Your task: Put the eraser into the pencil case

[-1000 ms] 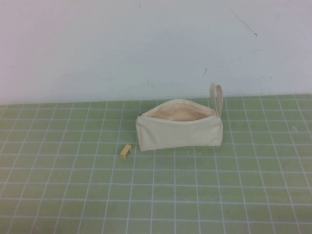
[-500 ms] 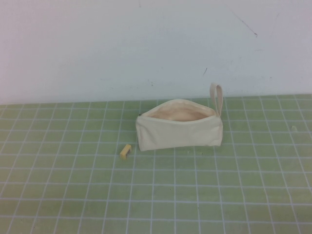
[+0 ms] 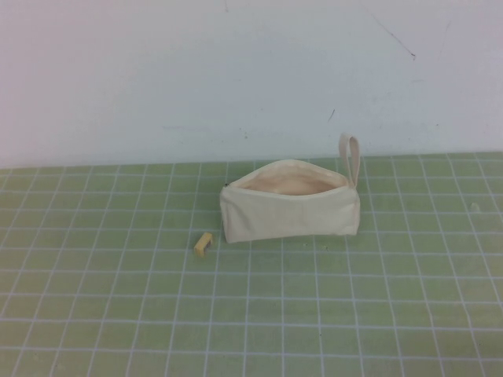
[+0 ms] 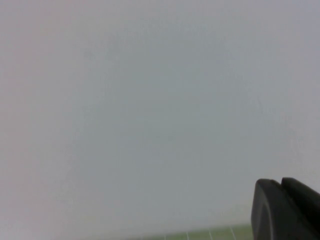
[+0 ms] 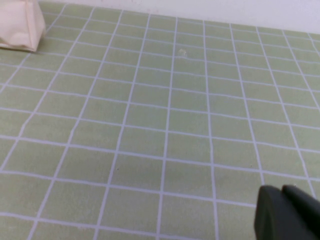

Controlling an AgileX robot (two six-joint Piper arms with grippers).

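Eraser on table beside open pencil case.
My wrist cameras alone catch left hand, right hand; can't tell either grip.

The pencil case stands on the grid mat toward its back, close before the wall, mouth upward, its loop strap rising at the right end. The eraser lies on the mat just off the case's front left corner, apart from it. The left gripper faces the wall, away from both. The right gripper hangs over bare mat, the case's corner well ahead of it.
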